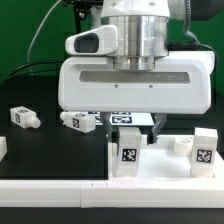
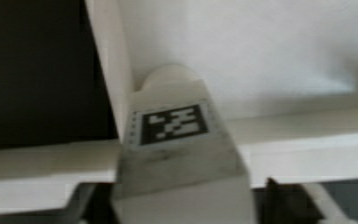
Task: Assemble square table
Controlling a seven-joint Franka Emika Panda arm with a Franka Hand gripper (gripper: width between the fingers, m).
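**Item:** leg (image 2: 172, 125), white, stubby, tagged.
**Location:** centre of the exterior view, directly beneath the hand (image 1: 128, 119) and between its two fingers, at the left edge of the tabletop (image 1: 160, 166).
**Long axis:** appears to run along the fingers, roughly upright.
**Hand:** fingers flank the leg. They still stand just clear of it.
**Tabletop:** white, lower right of the exterior view, beside the long bar (image 1: 60, 190).
**Loose stock:** outer leg (image 1: 22, 118) and inner leg (image 1: 78, 121), lying on the black desk (image 1: 45, 150) at middle left, apart from the hand.
**Next move, by judgement:** a firm pinch, then release where the leg stands.
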